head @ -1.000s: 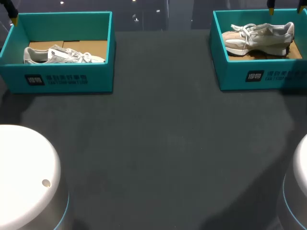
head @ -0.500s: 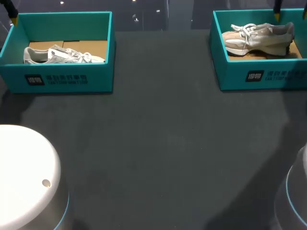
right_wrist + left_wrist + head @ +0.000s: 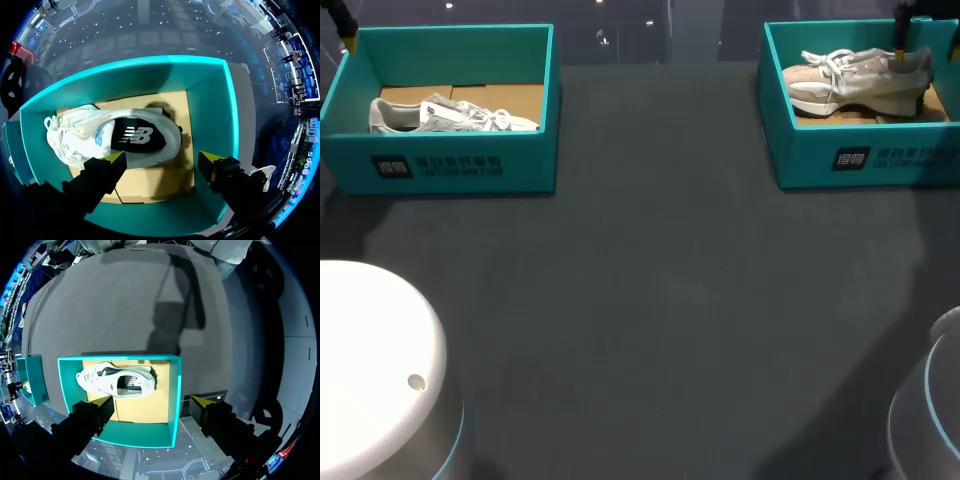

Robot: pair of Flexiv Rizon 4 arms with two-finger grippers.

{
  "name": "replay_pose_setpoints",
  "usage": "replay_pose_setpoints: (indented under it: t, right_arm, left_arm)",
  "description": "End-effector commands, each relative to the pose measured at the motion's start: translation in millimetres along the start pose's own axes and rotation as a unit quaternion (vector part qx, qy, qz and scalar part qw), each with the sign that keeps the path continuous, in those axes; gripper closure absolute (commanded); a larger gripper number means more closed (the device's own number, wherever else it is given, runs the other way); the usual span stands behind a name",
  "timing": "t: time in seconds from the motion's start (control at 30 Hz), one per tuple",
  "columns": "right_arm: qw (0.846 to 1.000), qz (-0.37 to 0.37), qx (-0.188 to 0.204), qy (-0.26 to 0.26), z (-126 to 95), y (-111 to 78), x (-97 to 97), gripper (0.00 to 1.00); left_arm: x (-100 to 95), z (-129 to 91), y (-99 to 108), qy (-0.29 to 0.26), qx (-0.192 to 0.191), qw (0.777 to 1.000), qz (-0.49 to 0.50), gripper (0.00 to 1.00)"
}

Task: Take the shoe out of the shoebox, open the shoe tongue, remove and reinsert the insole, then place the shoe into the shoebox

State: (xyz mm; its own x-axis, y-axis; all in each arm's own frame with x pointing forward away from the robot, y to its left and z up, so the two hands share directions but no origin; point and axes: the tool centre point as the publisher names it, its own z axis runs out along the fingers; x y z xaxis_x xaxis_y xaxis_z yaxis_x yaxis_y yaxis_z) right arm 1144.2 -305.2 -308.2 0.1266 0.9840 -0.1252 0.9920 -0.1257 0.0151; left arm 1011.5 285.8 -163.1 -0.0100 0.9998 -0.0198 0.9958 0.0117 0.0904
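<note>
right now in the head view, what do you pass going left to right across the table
left shoebox holding a white shoe → bare dark table → right shoebox holding a beige shoe

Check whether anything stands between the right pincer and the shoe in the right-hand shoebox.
Nothing visible does. The shoebox has no lid, and the right pincer hangs open over the shoe, with no other object lying between them.
</note>
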Motion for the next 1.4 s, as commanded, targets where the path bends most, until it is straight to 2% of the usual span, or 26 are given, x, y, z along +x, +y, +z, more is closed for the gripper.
replay_pose_setpoints:
  t: [0.03, 0.47, 1.4]
  right_arm:
    - [1.0, 0.001, 0.002, 0.005, 12.0, 8.8, -4.8, 0.11]
    - [1.0, 0.005, 0.006, 0.012, 35.2, 16.4, -12.9, 0.18]
    - [0.998, 0.035, 0.032, 0.041, 63.8, 24.9, -15.6, 0.25]
  left_arm:
    - [0.5, -0.7, -1.1, 0.0, -0.001, 1.0, 0.001, 0.0]
    - [0.5, -0.7, -1.1, 0.0, -0.001, 1.0, 0.001, 0.0]
    - [0.5, -0.7, -1.1, 0.0, -0.001, 1.0, 0.001, 0.0]
